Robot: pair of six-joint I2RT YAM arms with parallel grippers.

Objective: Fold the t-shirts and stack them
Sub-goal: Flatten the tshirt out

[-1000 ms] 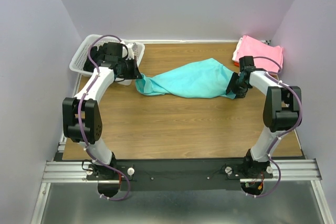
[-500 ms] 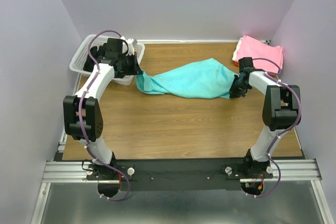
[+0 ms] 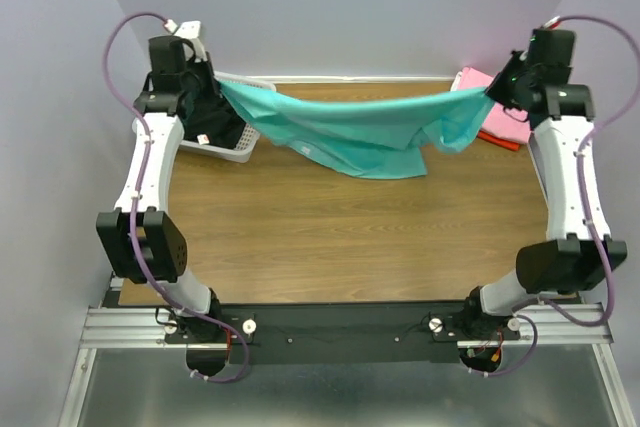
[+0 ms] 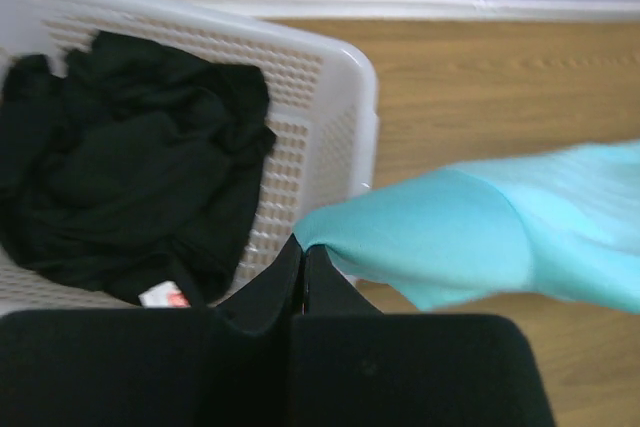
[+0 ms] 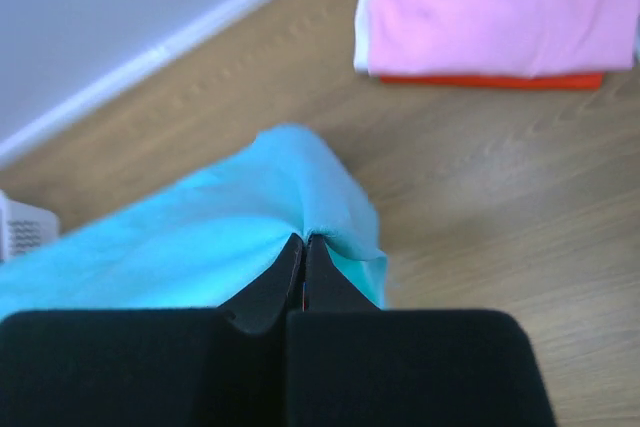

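The turquoise t-shirt [image 3: 350, 132] hangs stretched, sagging midair; pink t-shirt [image 5: 500, 7] (atop red-orange t-shirt [image 5: 490, 80]) lies folded far right.

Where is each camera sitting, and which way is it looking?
Top external: above and behind the robot, looking down at the table; left arm and right arm show, the turquoise t-shirt stretched between them.
Left wrist: on the left arm, looking past the left gripper, shut on the t-shirt, to the white basket holding black cloth.
Right wrist: on the right arm, looking past the right gripper, shut on the t-shirt, to a pink t-shirt stacked on a red-orange t-shirt.
Shared: all three see the turquoise t-shirt.
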